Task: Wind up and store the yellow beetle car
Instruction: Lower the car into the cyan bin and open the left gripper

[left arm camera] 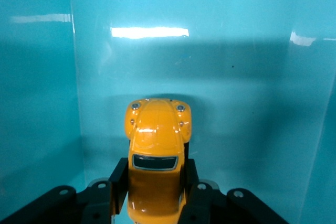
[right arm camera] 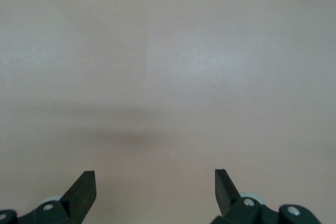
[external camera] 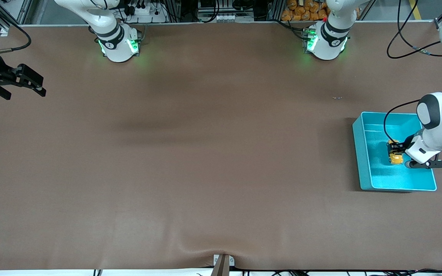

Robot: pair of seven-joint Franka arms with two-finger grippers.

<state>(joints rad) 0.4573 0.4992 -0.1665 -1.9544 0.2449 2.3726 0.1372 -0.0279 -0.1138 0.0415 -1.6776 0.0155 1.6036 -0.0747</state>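
A wide table point(external camera: 190, 161) under a plain brown cover fills the scene, with the two arm bases standing along its upper edge, green lights glowing at each one. Past that edge runs a strip of metal framing, cables and a heap of orange-yellow items point(external camera: 305, 9). A small metal bracket point(external camera: 223, 262) sits at the table's edge nearest the front camera, where the cover puckers a little.

The only container on the table is a shallow turquoise bin point(external camera: 363, 153), lying toward the left arm's end. The left hand point(external camera: 394, 152) reaches down into it, and its fingers point(left arm camera: 118, 179) are clamped on the two sides of the yellow beetle car point(left arm camera: 156, 140). In the left wrist view the car's rounded hood and windscreen point away from the hand toward the bin's wall, and its shadow lies on the bin's floor just under the nose. Whether the wheels touch the floor cannot be told. Apart from the car and the hand the bin's floor shows only glare from the lamps overhead.

The right hand point(external camera: 23, 85) waits over the bare cover at the right arm's end of the table, well apart from the bin. Its fingers point(right arm camera: 84, 190) stand wide apart with nothing between them, only brown cover showing beneath them.
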